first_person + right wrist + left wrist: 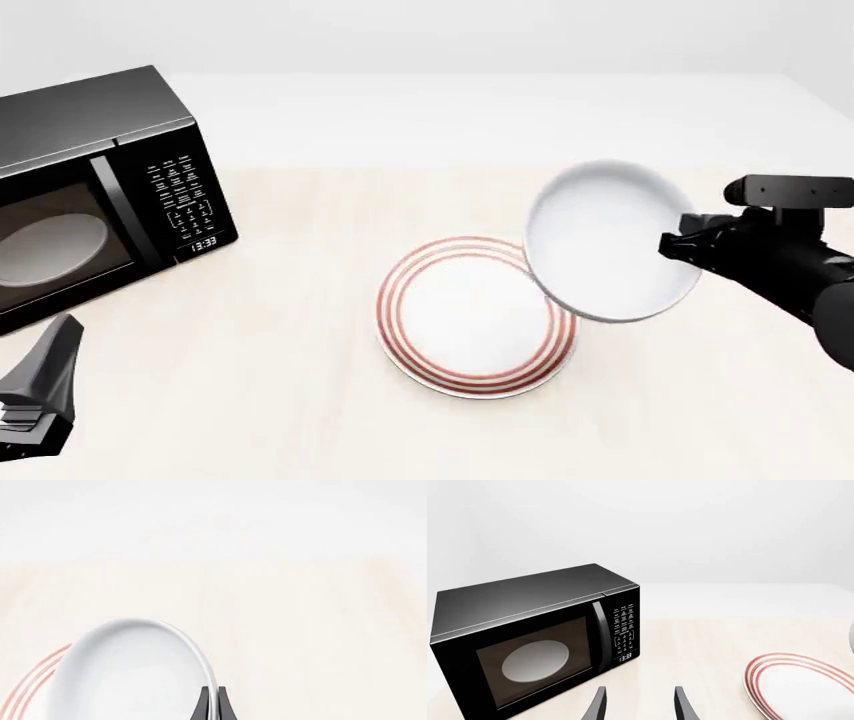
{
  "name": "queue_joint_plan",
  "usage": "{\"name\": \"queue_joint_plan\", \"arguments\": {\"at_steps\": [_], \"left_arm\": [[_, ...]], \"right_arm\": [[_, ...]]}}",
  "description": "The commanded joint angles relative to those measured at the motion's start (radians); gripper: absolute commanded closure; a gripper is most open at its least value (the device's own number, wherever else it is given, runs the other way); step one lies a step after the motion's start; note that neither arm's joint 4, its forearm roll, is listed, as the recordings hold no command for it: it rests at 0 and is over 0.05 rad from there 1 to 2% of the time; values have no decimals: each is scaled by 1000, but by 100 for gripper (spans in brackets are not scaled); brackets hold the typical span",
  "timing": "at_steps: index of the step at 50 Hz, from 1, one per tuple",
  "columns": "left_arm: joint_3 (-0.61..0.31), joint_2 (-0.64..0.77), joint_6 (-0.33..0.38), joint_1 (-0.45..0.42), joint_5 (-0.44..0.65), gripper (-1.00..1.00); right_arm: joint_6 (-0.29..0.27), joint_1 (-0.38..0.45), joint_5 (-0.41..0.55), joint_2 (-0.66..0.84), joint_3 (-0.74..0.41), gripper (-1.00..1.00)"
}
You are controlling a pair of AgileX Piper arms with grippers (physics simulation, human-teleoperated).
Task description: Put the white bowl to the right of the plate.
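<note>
The white bowl (609, 240) hangs tilted in the air, held by its right rim, and it overlaps the plate's upper right edge in the front view. My right gripper (675, 245) is shut on that rim; in the right wrist view the fingertips (212, 707) pinch the bowl's edge (133, 675). The plate (470, 312) with red rings lies flat at the table's middle; it also shows in the left wrist view (800, 685) and the right wrist view (33, 685). My left gripper (639, 705) is open and empty, low at the front left (40, 390).
A black microwave (94, 190) with its door shut stands at the back left; it takes up the left half of the left wrist view (534, 640). Bare light wood table (694, 400) lies to the right of the plate, under and in front of the right arm.
</note>
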Motion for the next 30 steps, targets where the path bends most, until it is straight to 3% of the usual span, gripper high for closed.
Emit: {"name": "queue_joint_plan", "arguments": {"at_steps": [1,22,30], "left_arm": [[0,0,0,0,0,-100],[0,0,0,0,0,-100],[0,0,0,0,0,-100]], "right_arm": [[-20,-97,2,-38,33,100],[-18,-258,-23,-59,95,100],[-27,-312,-103,33,109,100]]}}
